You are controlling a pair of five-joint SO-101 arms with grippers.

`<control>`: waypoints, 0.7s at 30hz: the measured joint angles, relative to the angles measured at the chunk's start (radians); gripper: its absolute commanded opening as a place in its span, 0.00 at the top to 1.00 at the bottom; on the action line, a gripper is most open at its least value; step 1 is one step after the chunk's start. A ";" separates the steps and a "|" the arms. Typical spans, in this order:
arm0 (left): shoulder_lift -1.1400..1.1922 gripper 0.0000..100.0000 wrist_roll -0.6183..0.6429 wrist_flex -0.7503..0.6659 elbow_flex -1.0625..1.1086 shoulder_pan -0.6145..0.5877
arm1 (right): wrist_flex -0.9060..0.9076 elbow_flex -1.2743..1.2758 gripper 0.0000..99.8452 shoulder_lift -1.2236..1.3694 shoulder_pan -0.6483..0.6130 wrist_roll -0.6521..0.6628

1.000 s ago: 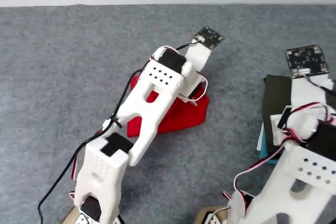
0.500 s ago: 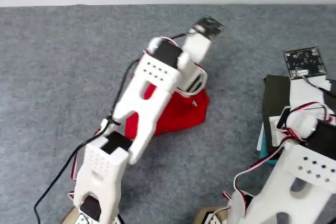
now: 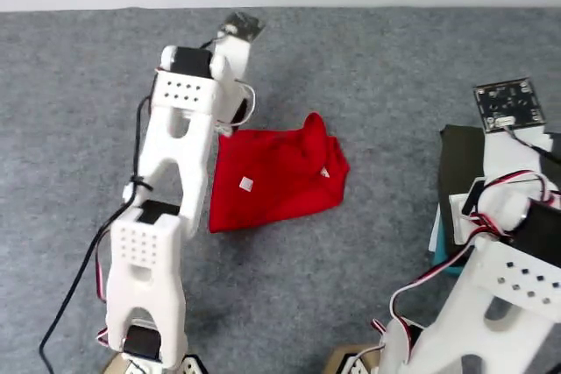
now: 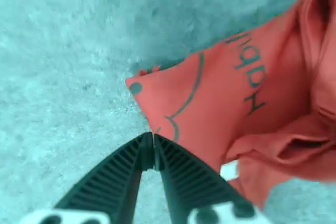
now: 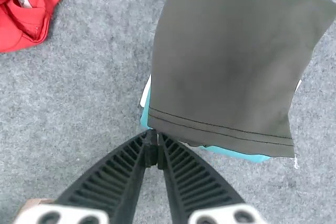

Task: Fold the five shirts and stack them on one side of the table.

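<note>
The red shirt lies rumpled and loosely folded near the middle of the grey worktop; the left claw has its fingers pressed together on nothing, tips just beside one corner of that shirt; the right claw is likewise closed, tips at the hem corner of the folded dark shirt, which lies on a teal shirt at the worktop's right side

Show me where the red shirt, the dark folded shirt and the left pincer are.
red shirt [image 3: 282,178]: high view, middle of its flat panel.
dark folded shirt [image 5: 231,61]: right wrist view, centre of its top layer.
left pincer [image 4: 153,141]: left wrist view, where its shut tips meet.
</note>
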 measured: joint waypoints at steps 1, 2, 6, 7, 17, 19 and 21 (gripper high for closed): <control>0.026 1.00 -0.005 0.000 0.000 0.009 | 0.000 0.000 0.99 0.000 0.000 0.000; 0.051 1.00 -0.005 0.000 0.000 0.021 | 0.000 0.000 0.99 0.000 0.000 0.000; 0.077 1.00 -0.005 0.000 0.000 0.120 | 0.000 0.000 0.99 0.000 0.000 0.000; 0.077 1.00 -0.005 0.000 0.000 0.152 | 0.000 0.000 0.99 0.000 0.000 0.000; -0.106 1.00 -0.005 0.003 0.193 0.502 | 0.000 0.000 0.99 0.000 0.000 0.000; -0.178 1.00 -0.005 0.005 0.255 0.535 | 0.000 0.000 0.99 0.000 0.000 0.000; -0.236 1.00 -0.005 0.005 0.284 0.532 | 0.000 0.000 0.99 0.000 0.000 0.000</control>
